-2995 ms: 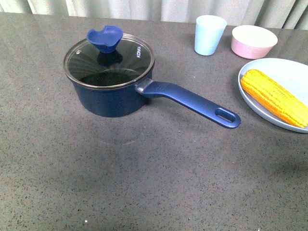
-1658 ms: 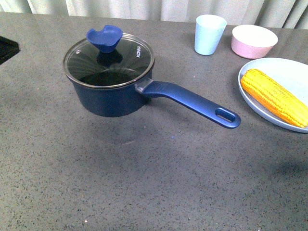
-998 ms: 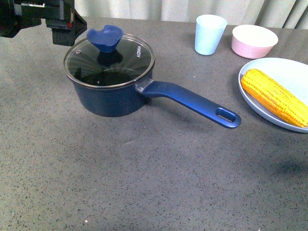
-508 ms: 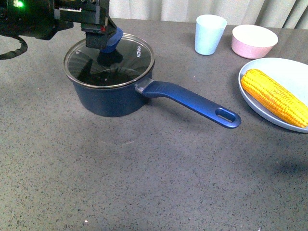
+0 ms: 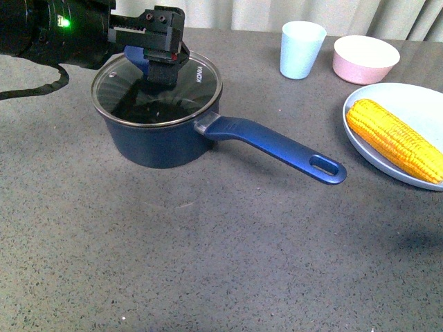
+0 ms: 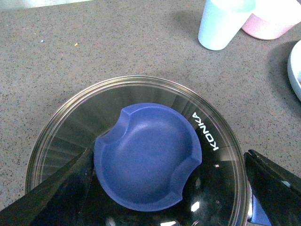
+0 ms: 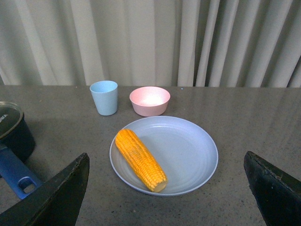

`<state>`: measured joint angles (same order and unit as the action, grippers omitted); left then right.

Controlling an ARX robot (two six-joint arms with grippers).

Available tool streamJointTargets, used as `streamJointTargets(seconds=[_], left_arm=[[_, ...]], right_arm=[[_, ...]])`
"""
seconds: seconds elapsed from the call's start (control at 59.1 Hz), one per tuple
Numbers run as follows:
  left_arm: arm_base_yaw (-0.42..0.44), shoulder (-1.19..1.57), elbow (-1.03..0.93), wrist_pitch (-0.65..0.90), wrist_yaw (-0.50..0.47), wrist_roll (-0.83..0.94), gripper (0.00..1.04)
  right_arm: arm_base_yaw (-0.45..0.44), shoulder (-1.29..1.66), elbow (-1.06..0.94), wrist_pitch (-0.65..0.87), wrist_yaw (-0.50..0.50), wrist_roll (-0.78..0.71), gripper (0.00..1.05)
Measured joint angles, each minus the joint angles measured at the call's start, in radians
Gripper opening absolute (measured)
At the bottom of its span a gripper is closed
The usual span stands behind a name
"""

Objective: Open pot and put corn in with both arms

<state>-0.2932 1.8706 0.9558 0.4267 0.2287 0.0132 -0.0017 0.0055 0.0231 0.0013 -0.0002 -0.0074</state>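
Upper left in the front view, left fingers (image 6: 61,190) sit released around the blue knob (image 6: 148,155) of the lidded dark blue saucepan (image 5: 159,145). The right fingers (image 7: 275,188) are released and empty. The yellow corn cob (image 5: 393,138) lies on the pale blue plate (image 5: 415,102) at the right edge.

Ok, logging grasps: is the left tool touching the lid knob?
Cannot tell. Left wrist view: one finger of the left tool borders the knob, height unclear; the other stands clear. Front view hides the contact.

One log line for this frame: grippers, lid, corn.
left gripper: open, fingers either side of knob | right gripper: open, clear of corn | lid: on pot | corn: on plate
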Motion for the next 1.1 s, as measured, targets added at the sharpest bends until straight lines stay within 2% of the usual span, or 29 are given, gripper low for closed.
streamJointTargets(seconds=[1.049,1.1], left_arm=[[-0.028,0.099,0.095,-0.008,-0.071,-0.003,0.96],[-0.029,0.099,0.096,-0.008,-0.074,-0.003,0.92]], right_arm=[[0.000,0.000,0.000,0.000,0.000,0.000,0.96],[0.000,0.000,0.000,0.000,0.000,0.000,0.96]])
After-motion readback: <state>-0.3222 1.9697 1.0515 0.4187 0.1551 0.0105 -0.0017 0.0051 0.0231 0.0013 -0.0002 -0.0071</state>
